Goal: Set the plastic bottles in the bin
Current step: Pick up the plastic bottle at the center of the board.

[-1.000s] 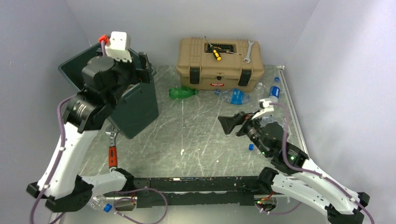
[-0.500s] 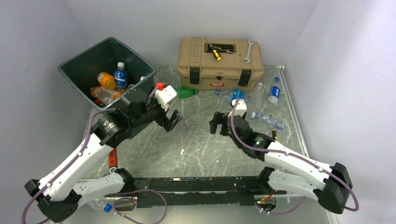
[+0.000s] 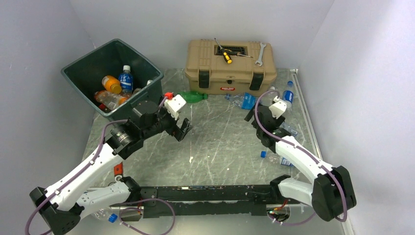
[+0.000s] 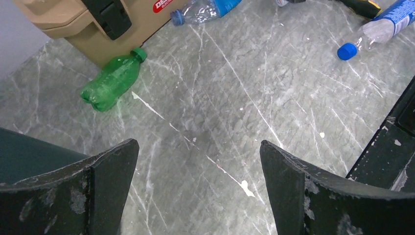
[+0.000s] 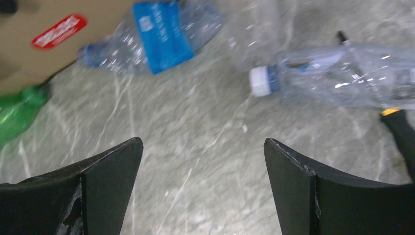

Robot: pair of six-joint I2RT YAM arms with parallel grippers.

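Observation:
The dark green bin (image 3: pixel 87 57) stands at the back left, holding orange and clear bottles (image 3: pixel 111 84). A green bottle (image 3: pixel 192 97) (image 4: pixel 113 81) lies by the toolbox. My left gripper (image 3: pixel 183 128) (image 4: pixel 198 142) hovers open and empty over bare table, just right of the bin. A crushed clear bottle with a blue label (image 3: pixel 247 101) (image 5: pixel 156 34) lies in front of the toolbox. A clear bottle with a white cap (image 5: pixel 337 68) lies to its right. My right gripper (image 3: pixel 254 116) (image 5: pixel 203 139) hangs open and empty just short of these two.
A tan toolbox (image 3: pixel 229 63) at the back carries a yellow-handled screwdriver (image 3: pixel 225 55) and a wrench (image 3: pixel 259 53). More bottles lie at the back right (image 3: pixel 288 96), near the right arm (image 3: pixel 274 157) and by the left base (image 3: pixel 104 214). A black tool handle (image 5: pixel 402 133) lies beside the white-capped bottle.
My left arm has come down from over the bin to hover above the table beside it. My right arm has swung from the table's middle toward the back right bottles. Both grippers stayed open.

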